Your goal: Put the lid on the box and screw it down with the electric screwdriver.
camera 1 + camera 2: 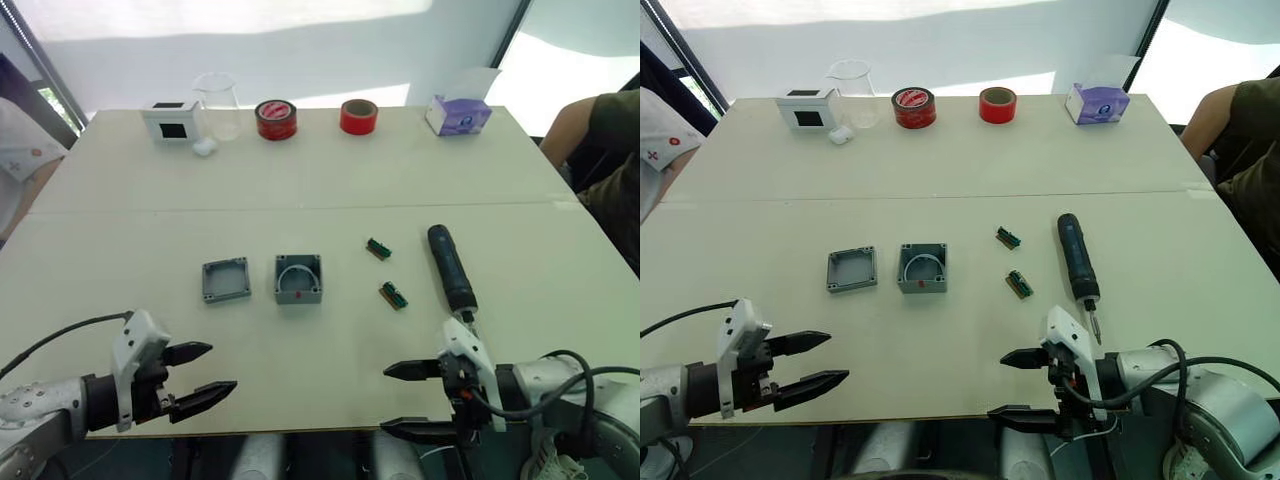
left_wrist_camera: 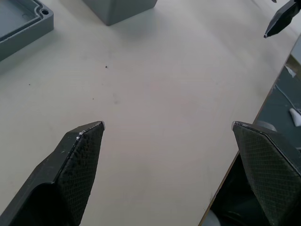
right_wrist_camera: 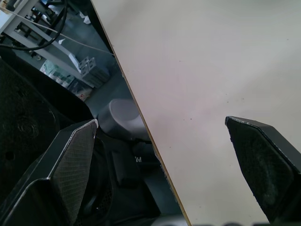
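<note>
The grey box [image 1: 299,278] stands open-topped mid-table, a red mark on its near side. Just to its left lies the flat grey lid [image 1: 226,279], rim up. The black electric screwdriver [image 1: 452,268] lies to the right, bit pointing toward me. My left gripper [image 1: 207,370] is open near the table's front edge, well short of the lid; a corner of the lid [image 2: 21,23] and the box [image 2: 120,8] show in its wrist view. My right gripper [image 1: 400,400] is open, straddling the front edge just below the screwdriver's tip.
Two small green connector pieces [image 1: 378,248] [image 1: 393,295] lie between box and screwdriver. Along the far edge stand a white box with a black window [image 1: 170,121], a clear beaker [image 1: 217,105], two red tape rolls [image 1: 276,119] [image 1: 359,116] and a tissue box [image 1: 459,113]. People sit at both sides.
</note>
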### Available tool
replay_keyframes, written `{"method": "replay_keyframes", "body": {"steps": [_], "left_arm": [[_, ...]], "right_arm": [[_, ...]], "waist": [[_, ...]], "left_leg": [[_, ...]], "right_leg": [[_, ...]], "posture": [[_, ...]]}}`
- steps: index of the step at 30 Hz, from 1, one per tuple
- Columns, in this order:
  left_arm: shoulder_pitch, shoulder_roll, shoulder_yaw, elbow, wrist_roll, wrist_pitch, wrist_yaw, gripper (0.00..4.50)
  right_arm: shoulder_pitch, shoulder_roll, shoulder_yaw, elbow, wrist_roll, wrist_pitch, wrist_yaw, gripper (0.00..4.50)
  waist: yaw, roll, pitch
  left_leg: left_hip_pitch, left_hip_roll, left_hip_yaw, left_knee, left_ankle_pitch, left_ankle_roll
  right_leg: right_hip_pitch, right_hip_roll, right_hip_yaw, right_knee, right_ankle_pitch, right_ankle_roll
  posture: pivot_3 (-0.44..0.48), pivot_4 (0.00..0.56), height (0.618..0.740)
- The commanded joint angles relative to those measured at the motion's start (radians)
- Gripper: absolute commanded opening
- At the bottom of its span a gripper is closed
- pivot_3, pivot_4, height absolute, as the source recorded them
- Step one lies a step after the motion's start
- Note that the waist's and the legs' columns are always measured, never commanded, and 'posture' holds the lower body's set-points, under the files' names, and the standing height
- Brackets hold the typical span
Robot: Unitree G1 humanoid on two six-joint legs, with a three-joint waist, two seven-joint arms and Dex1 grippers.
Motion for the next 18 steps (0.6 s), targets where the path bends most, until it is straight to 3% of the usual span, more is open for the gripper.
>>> {"method": "replay_keyframes", "body": {"steps": [1,12,18], "left_arm": [[-0.011,0.008,0.006,-0.006,-0.014,-0.009,-0.010,4.45],[-0.054,0.012,0.021,-0.004,-0.051,0.017,0.017,4.45],[-0.137,0.070,0.016,0.026,-0.023,0.022,0.030,4.45]], "right_arm": [[0.001,-0.002,-0.020,-0.028,0.007,-0.018,0.004,4.50],[-0.041,0.006,-0.008,-0.025,0.017,0.012,-0.034,4.50],[-0.122,0.055,-0.023,0.000,0.020,0.012,-0.090,4.50]], "waist": [[0.000,0.000,0.000],[0.000,0.000,0.000],[0.000,0.000,0.000]], "left_leg": [[0.000,0.000,0.000,0.000,0.000,0.000],[0.000,0.000,0.000,0.000,0.000,0.000],[0.000,0.000,0.000,0.001,0.000,0.000]], "right_leg": [[0.000,0.000,0.000,0.000,0.000,0.000],[0.000,0.000,0.000,0.000,0.000,0.000],[0.000,0.001,0.000,0.001,0.000,0.000]], "posture": [[0.000,0.150,0.740],[0.000,0.150,0.740],[0.000,0.150,0.740]]}}
